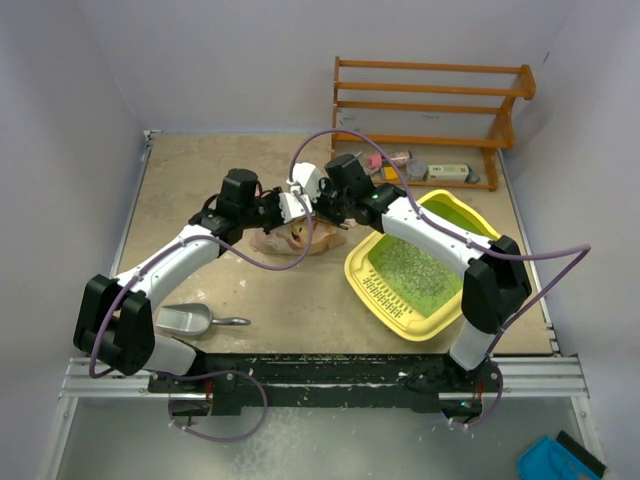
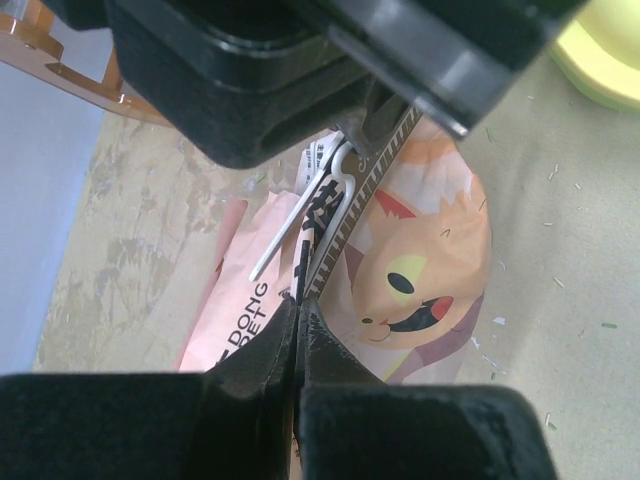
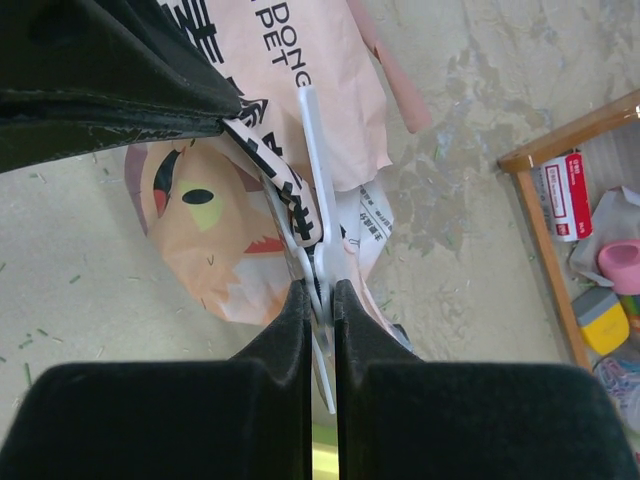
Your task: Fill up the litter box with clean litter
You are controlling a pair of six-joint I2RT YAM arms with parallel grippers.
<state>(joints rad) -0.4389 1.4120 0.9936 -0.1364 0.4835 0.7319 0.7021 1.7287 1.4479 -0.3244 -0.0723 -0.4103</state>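
- From the top view, both arms met over the middle of the table [image 1: 180, 180], with the tan printed bag [image 1: 295, 240] bunched beneath the two wrists; the fingers were too small to read there
- The left wrist view settled it: the left gripper [image 2: 298, 312] was pinched tight on the bag's striped top edge, no gap between the fingers, the cartoon cat face just beyond
- From the right wrist view: the right gripper [image 3: 320, 300] was clamped almost fully closed on a white bag clip, a thin white strip caught between its fingers
- The litter box [image 1: 385, 297] sat on the table right of the bag, near but apart, partly under the right forearm
- Only the top view showed clean litter [image 1: 415, 264] scattered across its green floor; the left wrist caught just a pale yellow corner
- A silver scoop [image 1: 185, 320] lay by the left arm's base, seen from the top view alone
- A wooden rack [image 1: 430, 67] stood at the far wall, and the right wrist view picked out small items on its bottom shelf
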